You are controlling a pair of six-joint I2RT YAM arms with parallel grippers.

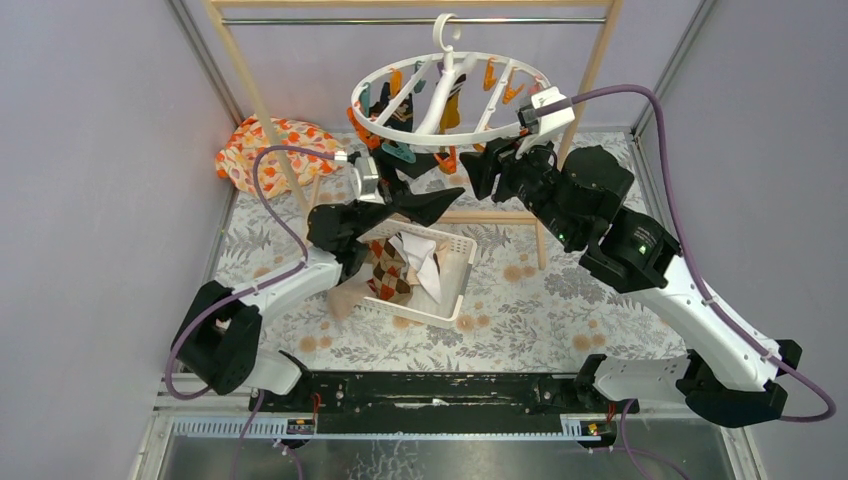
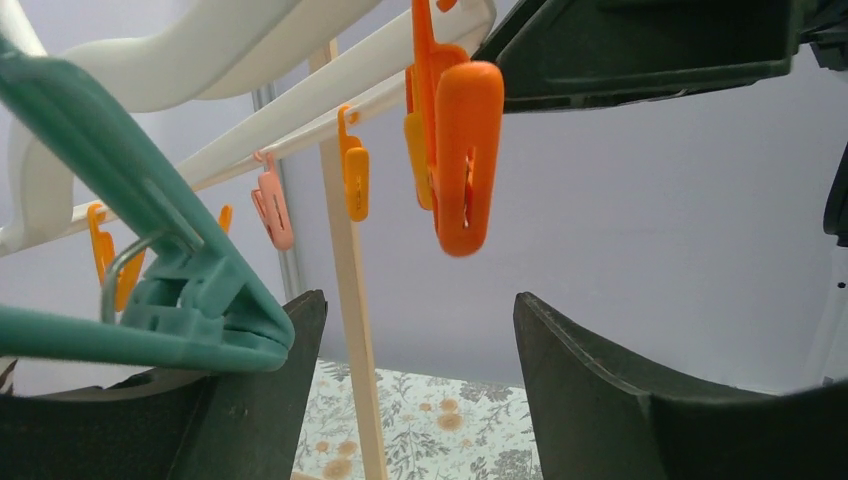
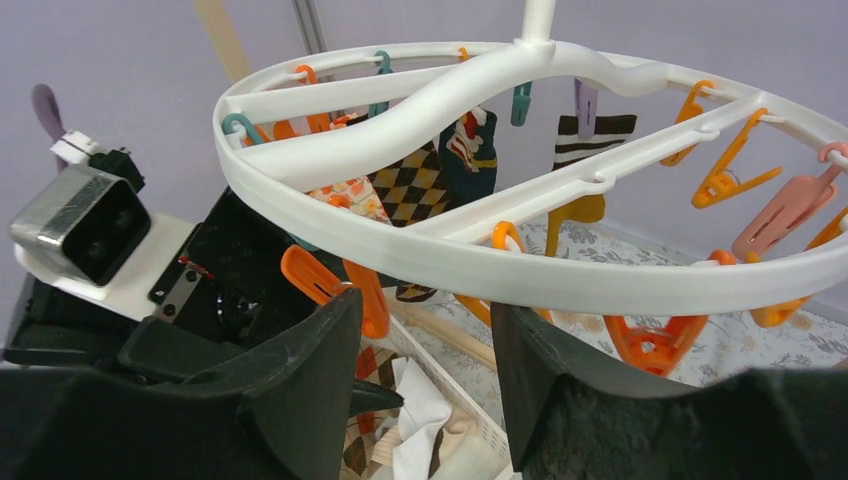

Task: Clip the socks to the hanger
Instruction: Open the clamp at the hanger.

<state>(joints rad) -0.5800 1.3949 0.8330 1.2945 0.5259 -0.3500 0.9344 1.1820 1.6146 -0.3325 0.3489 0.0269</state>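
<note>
Floral tabletop (image 1: 560,300): left claw (image 2: 418,305), right claw (image 3: 425,305) both apart by hanger (image 3: 500,262), basket (image 1: 455,272) below.

One hanger (image 3: 600,285), three hung socks (image 3: 415,190), one basket (image 1: 462,270)

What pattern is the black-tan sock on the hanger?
Argyle diamonds; sock clearest in right wrist view.
</note>
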